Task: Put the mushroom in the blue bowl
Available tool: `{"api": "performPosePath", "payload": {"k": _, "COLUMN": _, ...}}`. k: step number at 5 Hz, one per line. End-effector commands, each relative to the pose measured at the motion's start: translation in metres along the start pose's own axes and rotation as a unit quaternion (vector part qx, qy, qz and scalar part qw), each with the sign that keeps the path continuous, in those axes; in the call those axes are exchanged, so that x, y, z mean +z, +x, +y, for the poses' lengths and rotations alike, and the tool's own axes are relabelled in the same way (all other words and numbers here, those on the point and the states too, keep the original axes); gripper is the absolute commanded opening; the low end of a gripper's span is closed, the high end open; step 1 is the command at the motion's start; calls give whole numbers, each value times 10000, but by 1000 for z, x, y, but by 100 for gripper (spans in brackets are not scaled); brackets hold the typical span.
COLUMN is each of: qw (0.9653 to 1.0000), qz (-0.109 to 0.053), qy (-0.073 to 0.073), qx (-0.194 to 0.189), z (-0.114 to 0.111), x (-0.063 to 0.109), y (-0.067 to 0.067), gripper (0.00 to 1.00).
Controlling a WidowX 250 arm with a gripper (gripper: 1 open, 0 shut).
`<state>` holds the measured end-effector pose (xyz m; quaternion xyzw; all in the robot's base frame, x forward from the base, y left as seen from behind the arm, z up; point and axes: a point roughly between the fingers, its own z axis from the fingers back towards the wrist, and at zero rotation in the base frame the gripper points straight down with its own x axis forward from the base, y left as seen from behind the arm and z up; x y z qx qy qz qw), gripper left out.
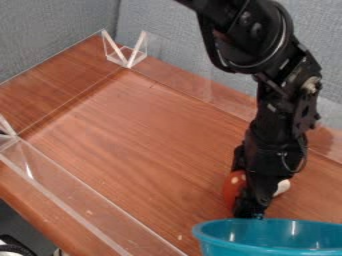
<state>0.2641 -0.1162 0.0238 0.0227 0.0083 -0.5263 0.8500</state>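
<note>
The mushroom [235, 183] lies on the wooden table at the lower right; its orange-red cap shows to the left of the black fingers and a cream bit to their right. My gripper [257, 196] points straight down onto it, its fingers closed against the mushroom's sides, tips at the table top. The fingers hide the mushroom's middle. The blue bowl [274, 240] stands just in front of the gripper at the bottom right corner, partly cut off by the frame, with nothing visible inside.
The wooden table [134, 120] is fenced by low clear plastic walls along the front left [67, 195] and the back [127, 48]. The black arm [267, 60] reaches down from the upper right. A grey wall stands behind.
</note>
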Motion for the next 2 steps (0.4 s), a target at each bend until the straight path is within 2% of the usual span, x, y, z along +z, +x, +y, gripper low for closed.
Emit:
{"api": "performPosePath", "payload": {"k": 1, "qw": 9997, "qz": -205, "qy": 119, "qx": -8, "z": 9, "x": 9, "y": 6, "gripper": 0}}
{"api": "performPosePath", "payload": {"k": 2, "qw": 9997, "qz": -221, "qy": 98, "qx": -16, "z": 9, "x": 8, "y": 7, "gripper": 0}}
